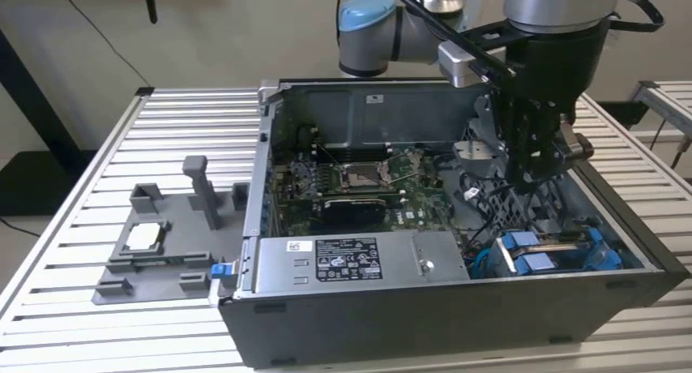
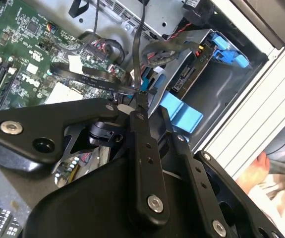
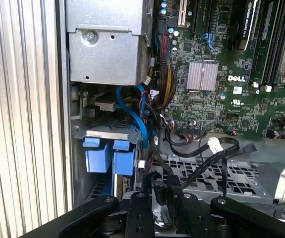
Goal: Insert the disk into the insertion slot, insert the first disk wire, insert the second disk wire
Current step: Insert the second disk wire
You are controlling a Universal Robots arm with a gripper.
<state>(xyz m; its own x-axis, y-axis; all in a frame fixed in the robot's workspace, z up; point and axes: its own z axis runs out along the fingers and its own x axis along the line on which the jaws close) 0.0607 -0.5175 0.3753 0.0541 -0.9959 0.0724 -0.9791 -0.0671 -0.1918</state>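
Observation:
The disk (image 1: 553, 245) in its blue carrier (image 2: 183, 112) lies inside the insertion slot (image 1: 508, 263), the grey cage at the case's front corner on the exterior view's right. My gripper (image 1: 530, 185) hangs inside the case just behind that cage. In both wrist views its fingers (image 2: 141, 124) stand close together, still part open around the end of a black disk wire (image 2: 90, 79) that loops back over the motherboard. The same black disk wire (image 3: 216, 148) rises from the gripper (image 3: 160, 192) in the first wrist view. The carrier's blue tabs (image 3: 105, 156) sit close beside the fingers.
A grey power supply (image 1: 357, 259) fills the case's front. The motherboard (image 1: 368, 186) lies behind it, and a bundle of blue and coloured cables (image 3: 142, 111) runs beside the cage. A grey fixture (image 1: 162, 243) stands on the slatted table. A person's hand (image 2: 256, 173) is outside the case.

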